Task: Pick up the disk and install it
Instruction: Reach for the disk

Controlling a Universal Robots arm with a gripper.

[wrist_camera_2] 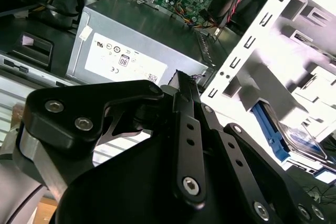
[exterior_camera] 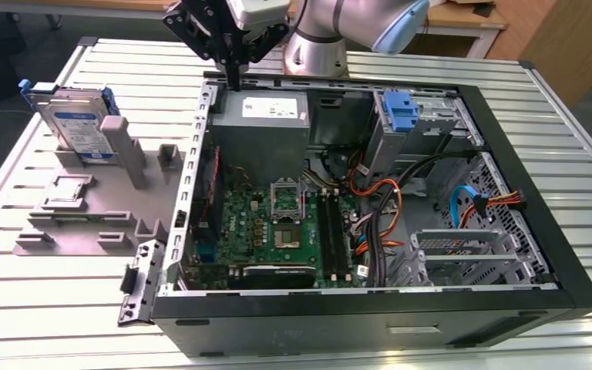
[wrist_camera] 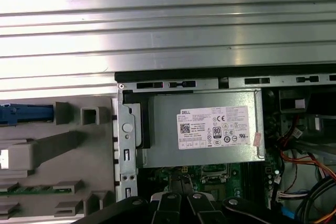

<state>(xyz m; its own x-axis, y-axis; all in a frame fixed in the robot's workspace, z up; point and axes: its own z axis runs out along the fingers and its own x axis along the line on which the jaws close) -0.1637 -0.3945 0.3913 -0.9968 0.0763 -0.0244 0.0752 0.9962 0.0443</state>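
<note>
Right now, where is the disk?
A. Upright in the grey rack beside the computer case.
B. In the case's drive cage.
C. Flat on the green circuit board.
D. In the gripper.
A: the disk stands on edge in the grey rack at the exterior view's left of the computer case, while the gripper hangs by the power supply, apart from it.
</note>
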